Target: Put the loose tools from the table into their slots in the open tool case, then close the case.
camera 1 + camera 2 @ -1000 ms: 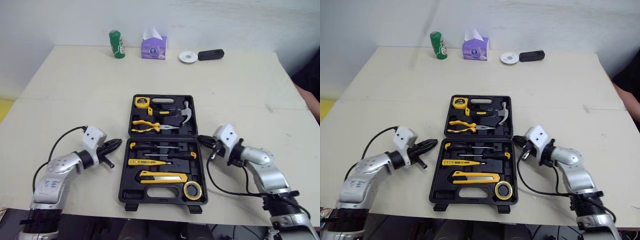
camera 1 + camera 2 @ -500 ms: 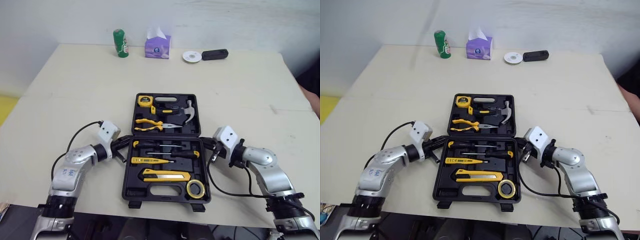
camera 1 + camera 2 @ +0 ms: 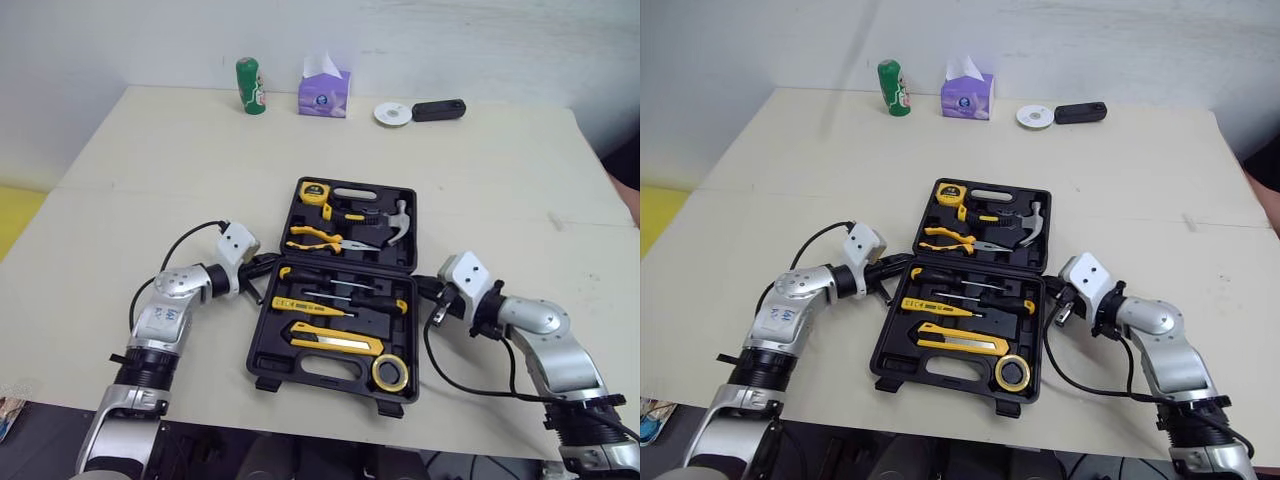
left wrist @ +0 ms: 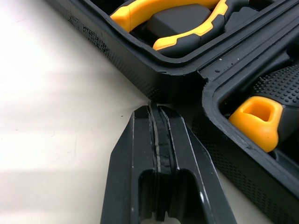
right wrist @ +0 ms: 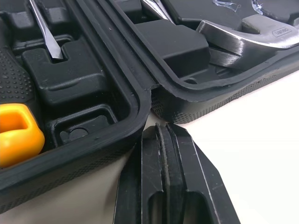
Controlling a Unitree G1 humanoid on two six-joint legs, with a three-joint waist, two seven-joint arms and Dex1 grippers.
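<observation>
The black tool case (image 3: 328, 384) lies open in the middle of the table. Its far half holds a tape measure (image 3: 316, 191), pliers (image 3: 320, 238) and a hammer (image 3: 393, 222). Its near half holds screwdrivers (image 3: 340, 292), a yellow utility knife (image 3: 335, 340) and a tape roll (image 3: 389, 373). My left gripper (image 3: 262, 268) is shut with nothing in it, its tip at the case's left side by the hinge (image 4: 187, 100). My right gripper (image 3: 425, 288) is also shut and holds nothing, with its tip at the hinge corner (image 5: 150, 100) on the case's right side.
At the table's far edge stand a green bottle (image 3: 250, 86), a purple tissue box (image 3: 325, 92), a white disc (image 3: 392, 114) and a black device (image 3: 438, 109). Bare tabletop lies left and right of the case. The near table edge runs just below the case.
The camera has shifted. My left gripper has moved right, from open tabletop up to the case's left side at the hinge. The right gripper stays by the case's right side.
</observation>
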